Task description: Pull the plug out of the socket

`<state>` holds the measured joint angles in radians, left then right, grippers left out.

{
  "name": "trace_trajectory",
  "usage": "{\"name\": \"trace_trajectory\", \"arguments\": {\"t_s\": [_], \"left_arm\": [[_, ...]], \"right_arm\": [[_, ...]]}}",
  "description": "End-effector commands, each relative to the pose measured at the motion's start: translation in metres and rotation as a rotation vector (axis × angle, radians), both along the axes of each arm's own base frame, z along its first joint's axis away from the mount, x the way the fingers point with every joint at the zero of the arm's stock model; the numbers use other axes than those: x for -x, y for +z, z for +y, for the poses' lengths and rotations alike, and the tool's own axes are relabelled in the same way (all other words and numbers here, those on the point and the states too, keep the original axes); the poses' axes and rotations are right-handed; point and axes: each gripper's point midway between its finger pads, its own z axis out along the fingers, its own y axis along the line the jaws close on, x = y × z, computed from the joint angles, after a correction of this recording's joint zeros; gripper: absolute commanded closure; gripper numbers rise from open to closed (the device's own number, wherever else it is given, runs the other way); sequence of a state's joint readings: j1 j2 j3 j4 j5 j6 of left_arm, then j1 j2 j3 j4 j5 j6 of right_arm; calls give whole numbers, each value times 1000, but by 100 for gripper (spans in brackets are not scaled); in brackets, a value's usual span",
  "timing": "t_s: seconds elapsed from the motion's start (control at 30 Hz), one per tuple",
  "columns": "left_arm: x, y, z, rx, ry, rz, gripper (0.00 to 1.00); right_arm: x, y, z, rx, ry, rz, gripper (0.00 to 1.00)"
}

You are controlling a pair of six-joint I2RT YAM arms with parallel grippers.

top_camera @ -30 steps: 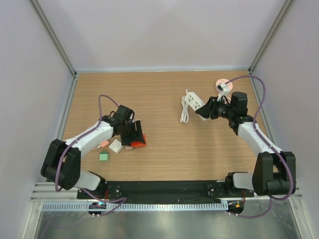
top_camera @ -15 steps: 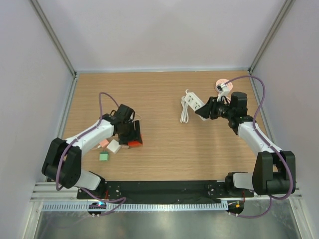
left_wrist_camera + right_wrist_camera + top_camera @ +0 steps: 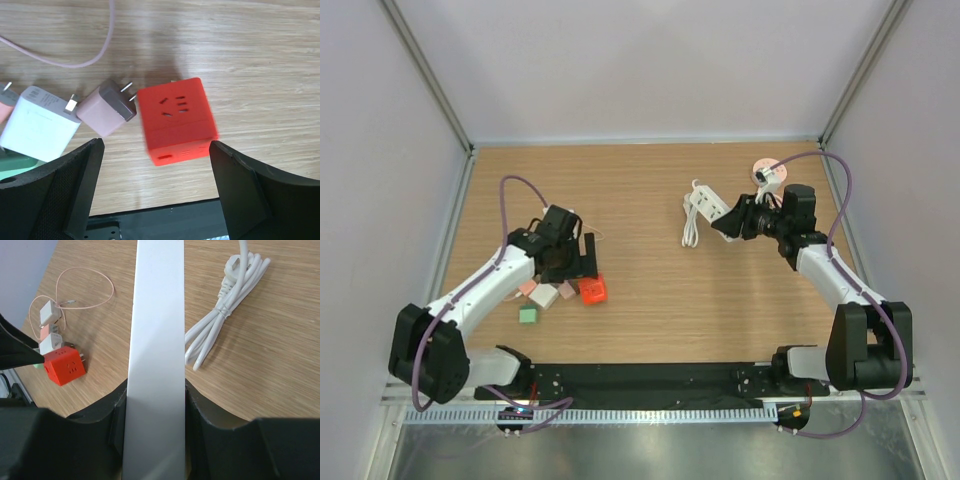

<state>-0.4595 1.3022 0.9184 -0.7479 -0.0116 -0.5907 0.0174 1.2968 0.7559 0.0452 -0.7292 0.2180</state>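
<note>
1. The right fingers [image 3: 215,432] are closed narrow on the strip [image 3: 711,205], clamping its near end. The strip lies right of the worktop's [image 3: 650,330] middle, toward the far edge.
2. The strip's long axis runs from those fingers slantwise toward the far left. A bundled cord [image 3: 689,228] lies just beside it on the left.
3. No plug shows on the strip from above. In the right wrist view its face is washed out white, so I cannot tell the holes.
4. The left fingers [image 3: 65,192] stand wide and hold nothing. They hang over the cube [image 3: 176,121], which lies on the worktop's left half, nearer the near edge.
5. The cube sits under the gap, a little off-centre, with its holed face up and touching neither finger. Its outline is blurred.
6. Just beside the cube lies a mauve plug [image 3: 107,108]. Its pins point at the cube's corner, not into the holes. A white plug [image 3: 40,131] lies beyond it, and a pink lead [image 3: 97,55] loops farther off.
7. My reading is that the strip is the socket and the cube a plug. They are well apart, so the pull looks done.
8. The left arm is nearer the loose plugs and the right arm is on the strip. Should a plug remain there, the left fingers would have to cross right and far — then pull away from the strip's face while the right fingers pin it.
</note>
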Motion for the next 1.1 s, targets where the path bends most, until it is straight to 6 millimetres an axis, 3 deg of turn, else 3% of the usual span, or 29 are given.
{"name": "trace_trajectory", "arguments": {"t_s": [0.0,0.23,0.3,0.53,0.63,0.87,1.07], "left_arm": [[-11,30,9,-21,5,-105,9],[-19,66,8,31,-4,-258,7],[-22,75,9,44,8,-306,0],[-26,102,17,113,103,-465,0],[-23,108,3,216,80,-474,0],[-15,119,-25,394,31,-457,0],[-11,124,-36,514,71,-433,0]], "right_arm": [[-13,30,3,-16,30,-131,99],[-13,28,5,-24,46,-119,99],[-13,26,5,-25,48,-112,99],[-15,22,6,-29,46,-93,99],[-17,17,7,-46,40,-60,99],[-42,14,-19,-135,-122,84,99],[-65,29,-34,-128,-251,94,99]]}}
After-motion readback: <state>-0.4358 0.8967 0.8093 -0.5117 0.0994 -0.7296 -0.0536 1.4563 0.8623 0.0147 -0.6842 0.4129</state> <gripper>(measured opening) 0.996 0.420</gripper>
